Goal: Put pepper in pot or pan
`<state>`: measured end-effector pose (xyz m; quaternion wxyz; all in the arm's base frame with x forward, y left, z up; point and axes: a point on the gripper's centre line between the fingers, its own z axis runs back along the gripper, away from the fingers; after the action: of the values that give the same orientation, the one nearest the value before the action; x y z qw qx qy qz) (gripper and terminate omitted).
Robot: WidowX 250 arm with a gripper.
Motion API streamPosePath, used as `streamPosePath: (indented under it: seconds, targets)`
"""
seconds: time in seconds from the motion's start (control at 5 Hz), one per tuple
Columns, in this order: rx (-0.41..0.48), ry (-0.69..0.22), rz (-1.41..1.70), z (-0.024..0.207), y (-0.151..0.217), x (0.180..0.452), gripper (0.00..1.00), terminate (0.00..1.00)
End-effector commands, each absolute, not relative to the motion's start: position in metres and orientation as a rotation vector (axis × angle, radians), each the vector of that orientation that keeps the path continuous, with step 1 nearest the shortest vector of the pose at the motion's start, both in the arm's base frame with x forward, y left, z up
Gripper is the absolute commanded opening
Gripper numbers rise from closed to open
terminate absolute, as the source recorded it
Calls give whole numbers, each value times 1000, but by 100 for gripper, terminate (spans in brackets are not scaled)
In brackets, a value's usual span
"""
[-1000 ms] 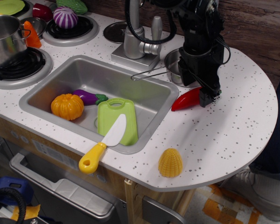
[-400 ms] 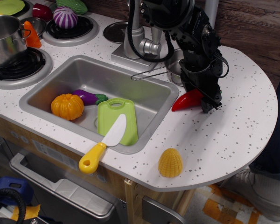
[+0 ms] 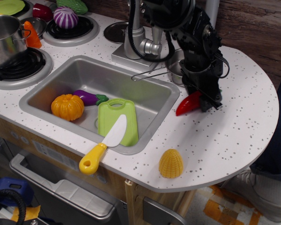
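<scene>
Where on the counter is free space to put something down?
Bare counter lies right of the gripper and pepper, out to the round edge, and around the yellow corn. The sink and stove burners are crowded.

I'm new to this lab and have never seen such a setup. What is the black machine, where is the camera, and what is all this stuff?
The picture looks down from the front at a toy kitchen counter. The black machine is a robot arm; its gripper is down at the stem end of a red pepper, seemingly gripping it. Behind it sits a small steel pan with a wire handle. The sink holds an orange pumpkin, a purple eggplant and a green cutting board with a toy knife. A yellow corn piece stands in front.
</scene>
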<state>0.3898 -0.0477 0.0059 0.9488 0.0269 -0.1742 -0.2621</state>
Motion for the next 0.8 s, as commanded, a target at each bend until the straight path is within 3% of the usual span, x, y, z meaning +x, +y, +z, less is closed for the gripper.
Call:
streamPosePath:
  seconds: [0.0, 0.4, 0.6]
  targets:
    - [116, -392, -590, 70, -49, 409, 0, 0]
    - [177, -388, -684, 107, -24, 444, 0, 0]
    - [194, -430, -728, 101, -2, 457, 100, 0]
